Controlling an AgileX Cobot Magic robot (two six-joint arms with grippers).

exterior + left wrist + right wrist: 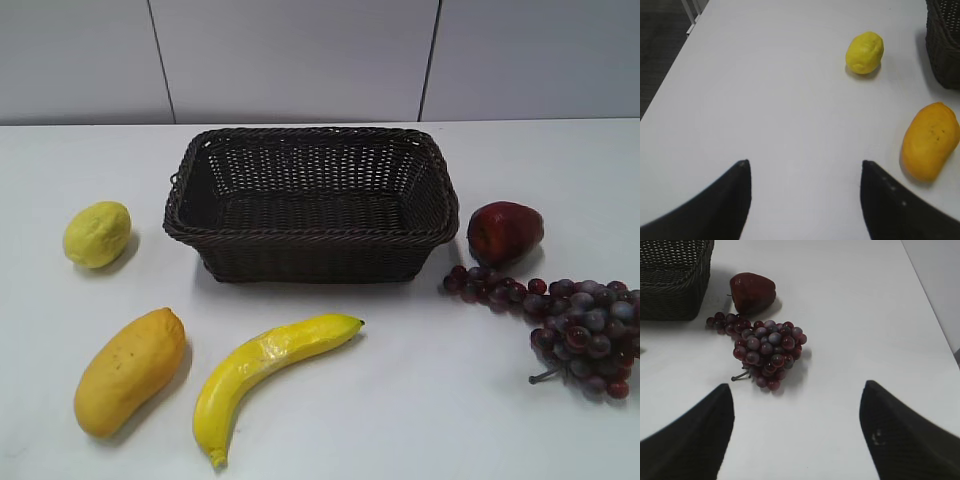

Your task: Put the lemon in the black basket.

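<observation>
The small pale yellow-green lemon with bumpy skin [864,52] lies on the white table [775,100], well ahead of the left gripper [805,167] and a little off to the side of its right-hand finger, nothing touching it. In the exterior view the same lemon [97,234] rests apart from the large dark brown-black woven wicker basket [310,205], off the basket's short end, with bare table between them.

The left gripper's jaws are spread wide with only table surface between them; both dark fingertips [737,175] show at the bottom of the left wrist view. Beyond the right-hand finger and nearer than the lemon lies the plump orange-yellow mango [930,140], close to that finger but not touching it. A corner of the wicker basket [944,42] shows farther ahead on that same side, past the mango.

In the exterior view a long curved yellow banana [265,370] lies just beside the mango [128,370], in front of the basket.

The right gripper [797,407] also has its jaws spread wide, holding nothing. Ahead of the gap, slightly toward its left-hand finger, sits a bunch of dark red-purple grapes on a stem [765,350]. Just beyond the grapes lies a dark red apple-like fruit [752,291], and the basket's corner [672,280] is farther ahead beyond the left-hand finger.
</observation>
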